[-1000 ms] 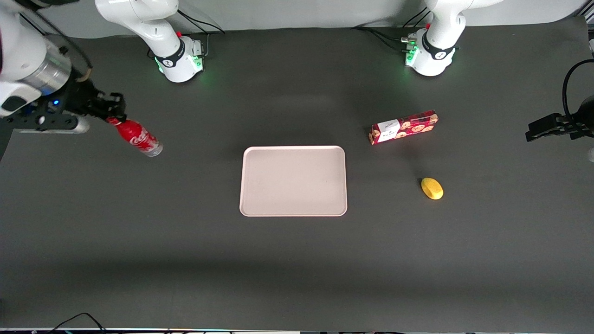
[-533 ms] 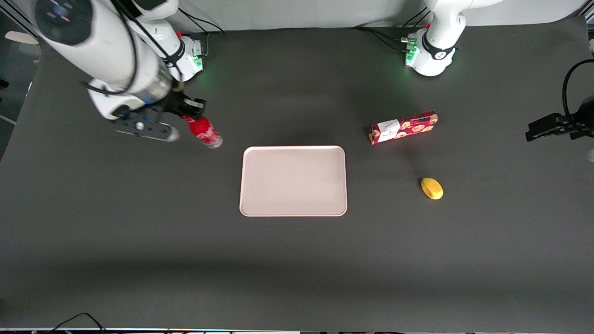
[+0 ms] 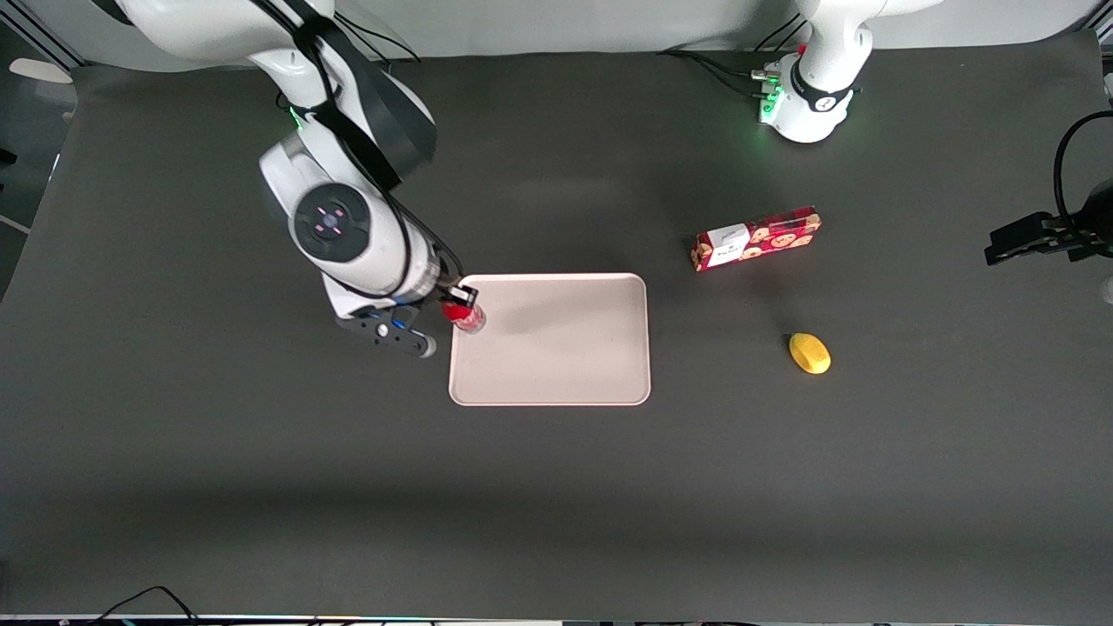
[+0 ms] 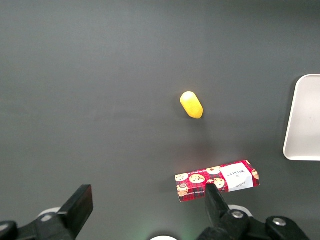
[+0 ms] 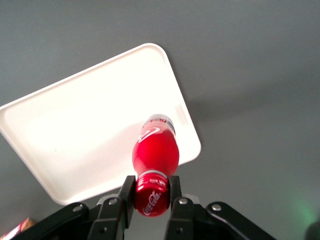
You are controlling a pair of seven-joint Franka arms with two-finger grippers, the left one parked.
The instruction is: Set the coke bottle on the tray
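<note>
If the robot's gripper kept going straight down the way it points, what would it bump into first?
Probably the pale pinkish-beige flat tray: the gripper, shut on the small red coke bottle, points down at the tray's edge; the bottle's base would touch first.

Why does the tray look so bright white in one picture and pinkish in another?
Right wrist view: the tray glares white under the coke bottle held in the end effector. Front view: softer light, the tray looks pinkish, with a faint shadow.

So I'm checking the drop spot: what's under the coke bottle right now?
The tray is under the coke bottle, near one rim; the tool, shut on its cap, holds it there. Bare tray shows around the bottle; the patch directly beneath its base is covered.
</note>
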